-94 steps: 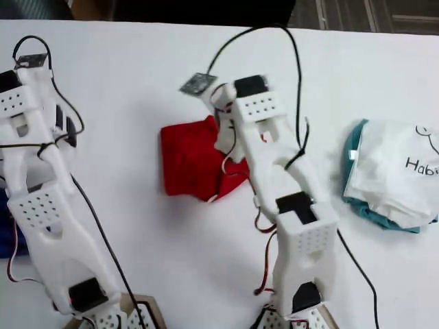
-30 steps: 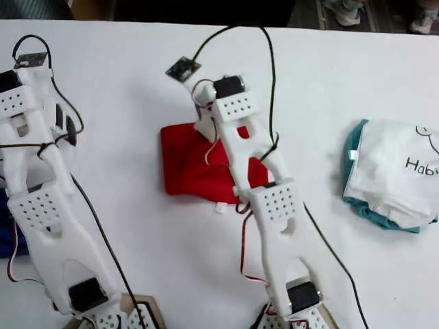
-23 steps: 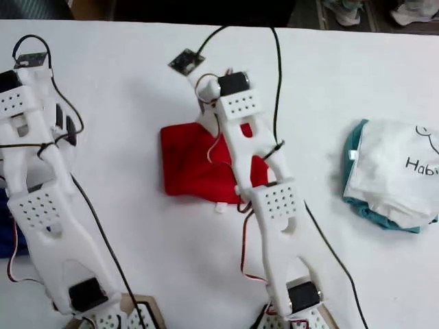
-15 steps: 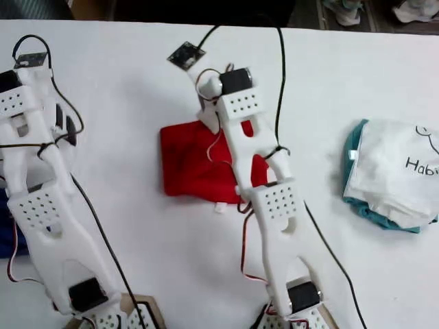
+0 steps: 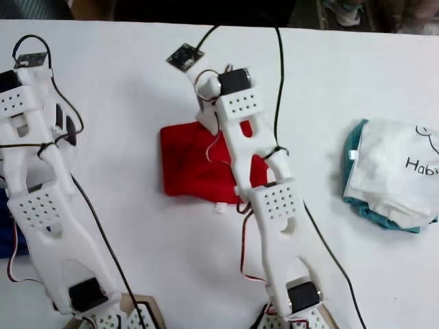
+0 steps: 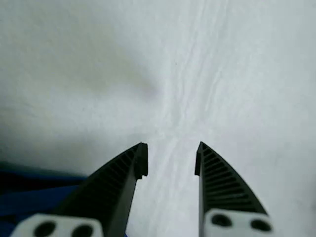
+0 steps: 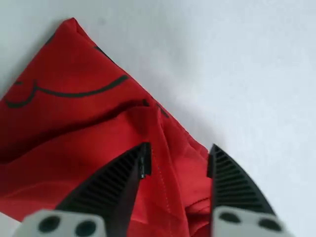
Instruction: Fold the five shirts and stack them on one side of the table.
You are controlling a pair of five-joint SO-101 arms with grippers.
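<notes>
At the left edge of the table a blue cloth is seen, partly covered by the left arm. The left gripper is held with its jaws moderately apart. Nothing is gripped, and bare white table lies between and beyond them.

Near the middle, the folded red shirt is laid flat, well apart from every edge, with open table to its left and far side. Its right part is crossed by the right arm. The right gripper is set over creased fabric near the shirt's far edge, jaws moderately parted and nothing clamped; whether the tips touch the cloth cannot be told. A black cable is looped above the far table.

At the right a pile of folded shirts, white over teal, is kept well apart from the red one.
</notes>
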